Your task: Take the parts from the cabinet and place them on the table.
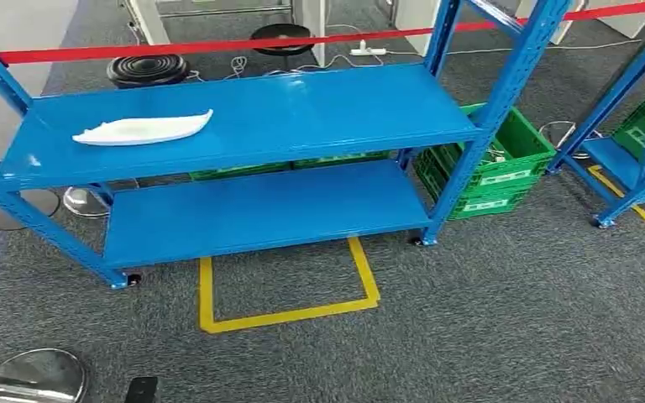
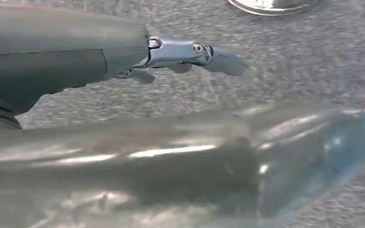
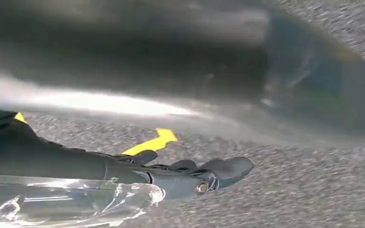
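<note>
White part (image 1: 144,128), long and shallow like a small boat hull, lies on the upper shelf (image 1: 302,109) of the blue cabinet (image 1: 458,143), toward that shelf's left end and about midway between its front and back edges. Its long axis runs roughly along the shelf's length, parallel to the front edge; the tapered, pointed end faces right toward the middle of the shelf and sits slightly higher in the head view, while the blunter end faces the left post. The lower shelf (image 1: 260,214) carries nothing I can make out, and green crates (image 1: 504,168) sit on the carpet behind and to the right.

Both arms hang low. The left hand (image 2: 190,54) has its fingers (image 2: 223,61) extended over bare carpet and holds nothing. The right hand (image 3: 195,175) likewise shows fingers stretched out and apart, gripping nothing.

The step in hand looks like the approach. To do it well, the robot should probably square up at the yellow floor marking (image 1: 285,294), then shift left so the part lies within easy reach. The left hand seems the natural choice. Grasping across the narrow width near mid-length should keep the part balanced; taking it by the thin tip risks tipping or sliding it across the smooth shelf.
</note>
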Robot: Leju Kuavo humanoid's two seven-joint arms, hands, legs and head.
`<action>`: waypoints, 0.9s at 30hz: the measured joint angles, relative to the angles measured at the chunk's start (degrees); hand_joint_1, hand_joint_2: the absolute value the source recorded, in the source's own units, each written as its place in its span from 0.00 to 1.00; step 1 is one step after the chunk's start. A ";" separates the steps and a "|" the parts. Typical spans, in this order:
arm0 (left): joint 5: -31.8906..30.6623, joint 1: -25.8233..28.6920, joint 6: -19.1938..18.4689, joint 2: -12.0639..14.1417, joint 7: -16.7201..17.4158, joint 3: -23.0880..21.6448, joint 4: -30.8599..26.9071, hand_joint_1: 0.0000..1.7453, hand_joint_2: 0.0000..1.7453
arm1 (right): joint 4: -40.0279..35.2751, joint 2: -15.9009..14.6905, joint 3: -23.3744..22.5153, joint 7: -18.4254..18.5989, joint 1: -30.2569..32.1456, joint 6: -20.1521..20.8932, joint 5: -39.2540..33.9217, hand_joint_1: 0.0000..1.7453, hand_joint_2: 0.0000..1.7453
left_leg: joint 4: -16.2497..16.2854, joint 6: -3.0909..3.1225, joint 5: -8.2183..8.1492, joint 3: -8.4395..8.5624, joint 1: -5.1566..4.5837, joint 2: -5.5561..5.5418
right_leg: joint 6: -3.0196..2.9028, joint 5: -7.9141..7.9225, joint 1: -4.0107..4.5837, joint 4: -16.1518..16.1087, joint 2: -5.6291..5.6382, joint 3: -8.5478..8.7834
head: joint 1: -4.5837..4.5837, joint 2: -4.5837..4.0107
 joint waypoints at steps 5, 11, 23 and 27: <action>-0.07 -0.10 0.20 0.00 -0.11 0.04 0.00 0.00 0.00 | 0.00 0.07 -0.02 0.07 -0.03 0.02 0.02 0.00 0.00 | -0.11 1.51 -0.11 -0.11 -0.36 0.02 | -0.87 1.01 -0.18 -0.38 0.19 0.55 | -0.26 0.00; -0.26 -0.24 0.50 0.00 -0.02 0.09 0.00 0.00 0.00 | 0.00 0.07 0.02 -0.26 -0.11 0.52 1.18 0.00 0.00 | -1.03 2.51 -0.39 0.18 -0.42 0.03 | -1.70 0.57 -0.10 -0.47 0.34 0.55 | -0.24 0.00; -0.52 -0.37 1.09 0.11 0.63 0.28 0.00 0.00 0.00 | 0.02 -0.04 1.03 -0.07 -0.28 1.53 3.58 0.00 0.00 | -3.61 1.10 1.68 0.80 0.18 -1.04 | 0.72 -6.12 -0.52 12.39 0.00 -5.43 | 0.07 0.00; -0.52 -0.21 1.16 0.07 0.66 0.37 0.00 0.00 0.00 | 0.07 -0.28 1.27 -0.04 -0.24 1.53 3.82 0.00 0.00 | -3.04 0.16 1.36 0.93 0.83 -3.10 | 1.74 -1.26 -0.99 6.67 0.32 -2.01 | 0.07 0.00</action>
